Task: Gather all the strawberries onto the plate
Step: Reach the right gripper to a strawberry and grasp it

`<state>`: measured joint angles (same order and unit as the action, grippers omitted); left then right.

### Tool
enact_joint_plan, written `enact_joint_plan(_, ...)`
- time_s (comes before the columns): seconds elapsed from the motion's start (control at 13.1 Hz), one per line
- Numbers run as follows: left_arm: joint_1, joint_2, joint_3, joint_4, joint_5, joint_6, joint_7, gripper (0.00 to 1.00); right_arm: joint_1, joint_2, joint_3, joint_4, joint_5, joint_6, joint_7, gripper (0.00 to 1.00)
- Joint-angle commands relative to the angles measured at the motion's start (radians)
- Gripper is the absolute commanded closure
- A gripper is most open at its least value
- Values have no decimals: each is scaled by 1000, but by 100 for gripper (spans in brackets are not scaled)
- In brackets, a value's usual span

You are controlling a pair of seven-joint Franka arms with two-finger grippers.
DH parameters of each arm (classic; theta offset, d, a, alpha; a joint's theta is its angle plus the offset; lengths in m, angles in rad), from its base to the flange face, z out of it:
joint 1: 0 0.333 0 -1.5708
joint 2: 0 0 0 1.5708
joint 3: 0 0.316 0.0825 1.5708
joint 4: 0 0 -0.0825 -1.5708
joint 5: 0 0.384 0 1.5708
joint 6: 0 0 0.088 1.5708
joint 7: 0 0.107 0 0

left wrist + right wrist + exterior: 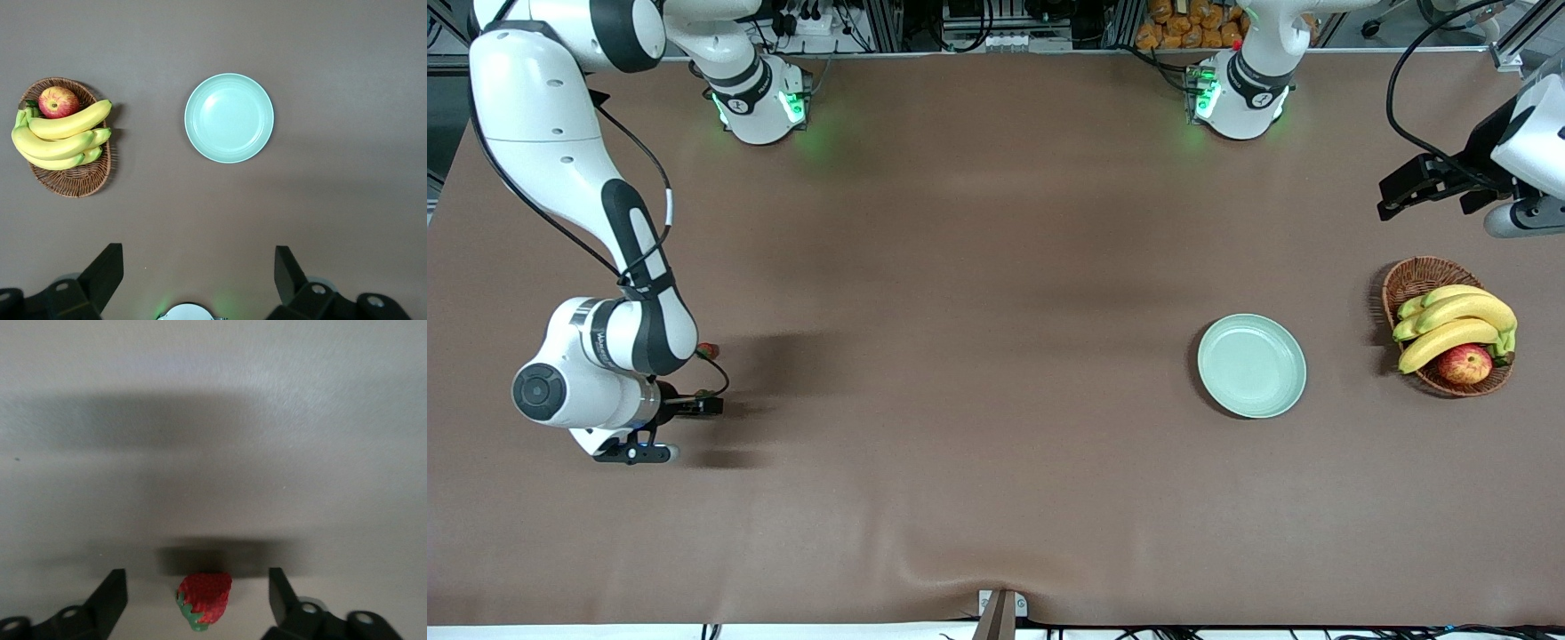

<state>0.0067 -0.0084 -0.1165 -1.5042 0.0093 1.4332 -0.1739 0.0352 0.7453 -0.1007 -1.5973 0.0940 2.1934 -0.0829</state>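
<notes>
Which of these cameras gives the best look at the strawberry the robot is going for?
The right wrist view: the strawberry sits large between the open jaws of the right gripper, red body and green cap plain. The front view shows it small and partly covered beside the right arm. The left wrist view lacks it.

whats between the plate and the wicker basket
Nothing: in the front view only bare brown table runs between the plate and the basket; the left wrist view shows the same gap.
</notes>
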Motion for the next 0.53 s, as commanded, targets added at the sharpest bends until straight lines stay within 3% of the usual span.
enact_joint_plan(0.0,13,-30,0,-8,-12,-28,17,0,2,0,2,-19,10,-4,0,21)
enact_joint_plan(0.15,24,-27,0,-8,-12,-28,17,0,5,0,2,-19,10,-11,-3,46)
enact_joint_plan(0.38,32,-24,0,-7,-15,-23,19,0,6,-3,2,-13,10,-14,-6,92)
enact_joint_plan(0.46,32,-24,0,-5,-14,-20,19,0,11,-6,4,-7,12,-14,-6,100)
